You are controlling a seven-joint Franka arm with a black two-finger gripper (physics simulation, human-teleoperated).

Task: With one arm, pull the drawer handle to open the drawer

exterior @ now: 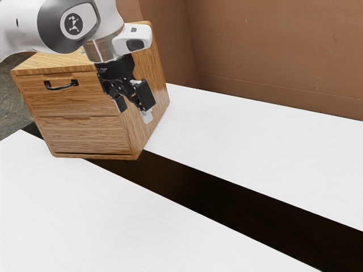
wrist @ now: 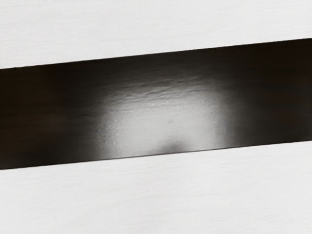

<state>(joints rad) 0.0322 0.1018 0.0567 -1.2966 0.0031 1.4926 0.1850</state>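
Plainly, the pincer (exterior: 134, 111) hangs spread, clear of the drawer handle (exterior: 61, 85), below an emblem (exterior: 74, 22).

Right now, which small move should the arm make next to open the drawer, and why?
Probably shift the gripper toward the exterior view's left, to the black handle of the top drawer. The gripper hangs open by the wooden cabinet's front corner, apart from the handle, and the drawer is shut.
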